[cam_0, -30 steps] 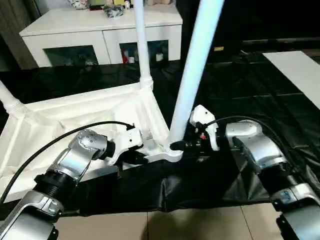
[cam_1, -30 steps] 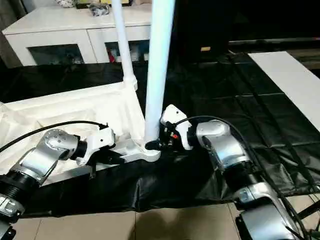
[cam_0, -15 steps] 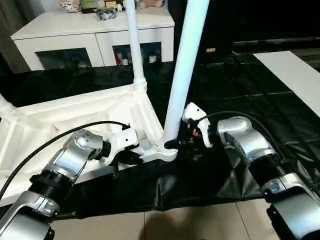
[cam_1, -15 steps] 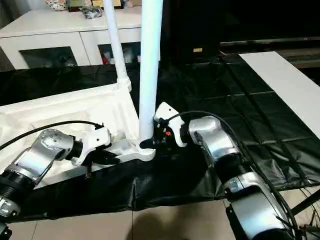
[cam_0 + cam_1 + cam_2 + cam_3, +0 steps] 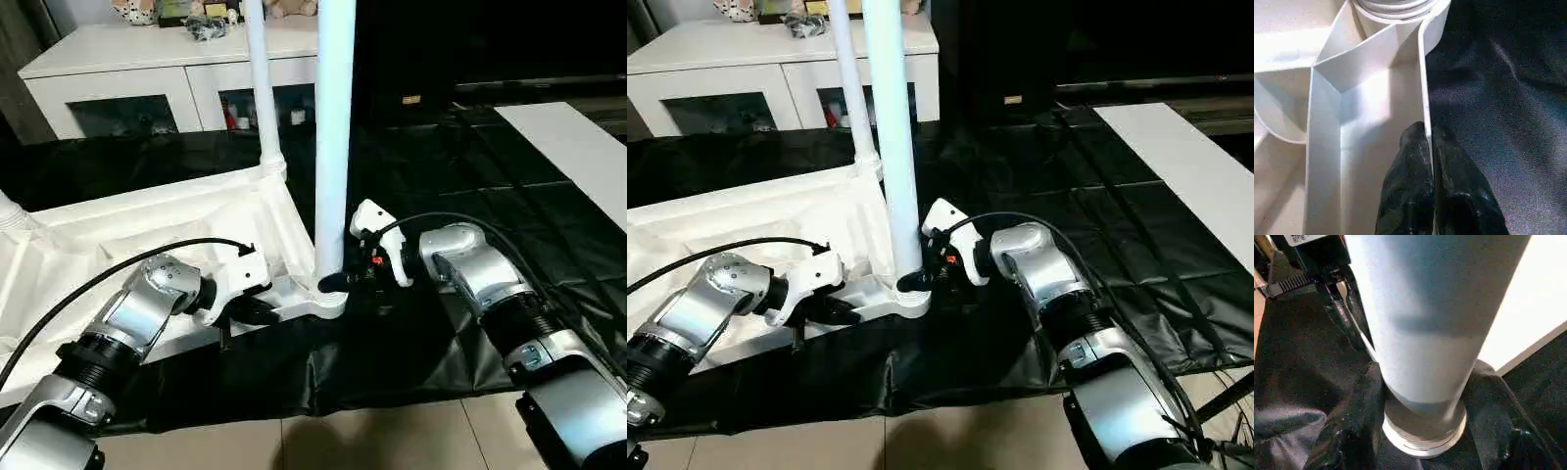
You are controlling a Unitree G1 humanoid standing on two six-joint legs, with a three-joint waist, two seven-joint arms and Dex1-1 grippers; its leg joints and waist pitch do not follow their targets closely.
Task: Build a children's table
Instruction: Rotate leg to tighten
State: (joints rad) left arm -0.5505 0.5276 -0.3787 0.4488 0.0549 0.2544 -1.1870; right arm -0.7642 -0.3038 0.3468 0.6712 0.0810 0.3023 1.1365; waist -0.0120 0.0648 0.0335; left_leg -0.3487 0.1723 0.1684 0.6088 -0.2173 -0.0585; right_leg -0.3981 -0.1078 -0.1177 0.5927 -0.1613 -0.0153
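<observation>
Left wrist view, left hand [image 5: 1429, 134]: pinched on tabletop [image 5: 147, 230] rim.
Right hand [image 5: 338, 282]: clasps leg [image 5: 332, 147] base.

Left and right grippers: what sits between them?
The near leg in the tabletop's corner socket; left gripper pinches the rim, right gripper holds the leg's base. Left eye view.

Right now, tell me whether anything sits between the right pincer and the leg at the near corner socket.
Nothing visible does. The right pincer already has its fingers around the leg just above the corner socket, with no gap or object between them.
</observation>
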